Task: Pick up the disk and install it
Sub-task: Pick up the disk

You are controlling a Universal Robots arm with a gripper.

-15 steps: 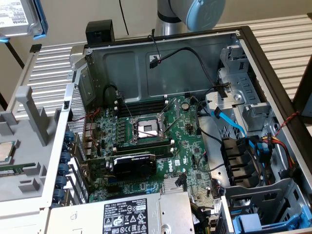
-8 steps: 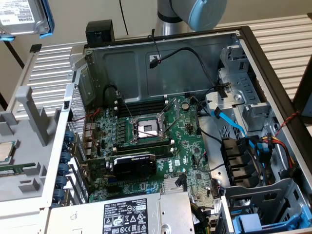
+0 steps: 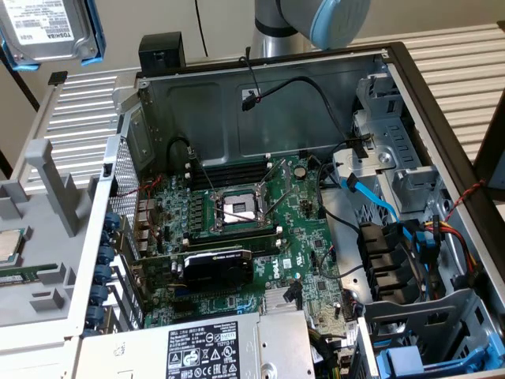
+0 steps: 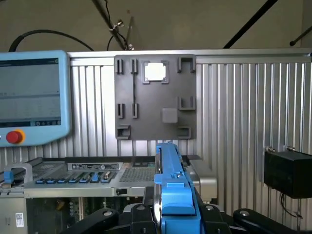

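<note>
The disk (image 3: 46, 30), a silver-grey drive with a white label in a blue carrier, hangs in the air at the exterior view's upper left, above and beside the open computer case (image 3: 260, 95). In the wrist view the disk (image 4: 171, 187) is seen edge-on, its blue carrier rail running straight out from between the black fingers (image 4: 139, 214). My gripper (image 4: 175, 217) is shut on it, one finger on each side.
The case holds a motherboard (image 3: 237, 237) and a grey power-supply box (image 3: 213, 351). Drive bays with cables (image 3: 402, 260) line the exterior view's right. A grey fixture plate with a small silver chip (image 4: 155, 71), a screen with a red button (image 4: 29, 97) and a black box (image 4: 287, 170) are nearby.
</note>
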